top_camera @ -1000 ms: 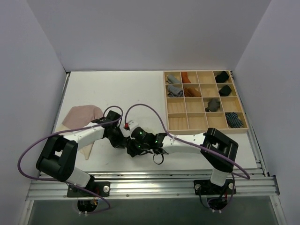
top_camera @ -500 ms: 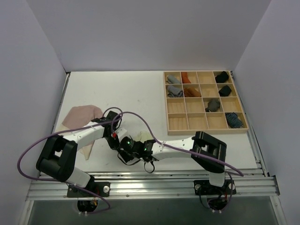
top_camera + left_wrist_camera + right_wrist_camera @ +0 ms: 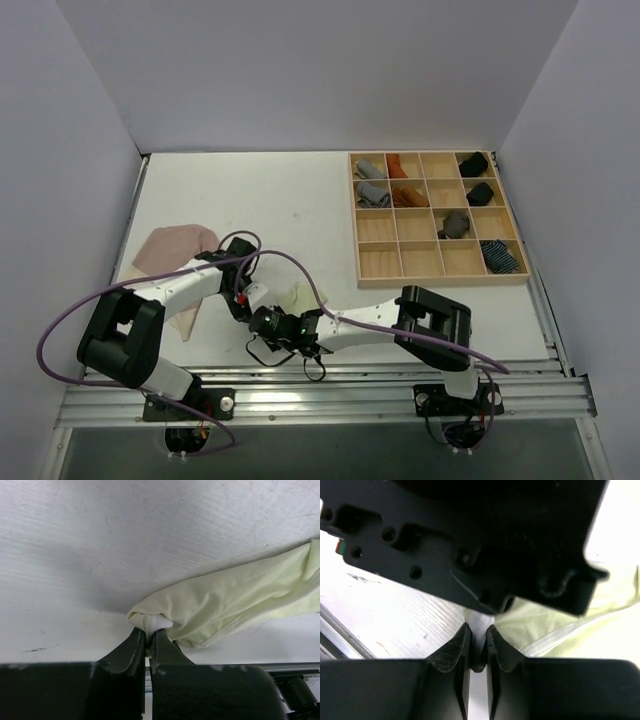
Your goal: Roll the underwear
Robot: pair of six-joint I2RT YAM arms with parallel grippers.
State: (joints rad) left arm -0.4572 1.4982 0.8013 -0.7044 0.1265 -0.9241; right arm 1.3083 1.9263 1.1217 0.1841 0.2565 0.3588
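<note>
Shifted slightly left over the last second with the right arm, keeping the right gripper (image 3: 478,627) just beside the left gripper (image 3: 148,630), near the front edge. Pinches a bunched corner of the yellow-green brief (image 3: 230,600) in the left jaws, closed almost to touching. Nips a pale fold of the same cloth in the right jaws, drawn to a narrow slit. Looks shallow as a grip, only at the very tips. Leaves the brief lying loose on the table (image 3: 100,540), trailing away from both grips, not yet rolled. Leaves the pink brief (image 3: 172,248) spread at the far left, untouched.

Could lose the fold from the right tips on the first pull, with so little cloth between them. Could knock wrist against wrist, both being crowded so tightly together. Could drag the cloth flat along the tabletop instead of turning it over itself, if pulled sideways rather than lifted and tucked. Could stretch the cloth taut, if drawn apart by both grips at once.
</note>
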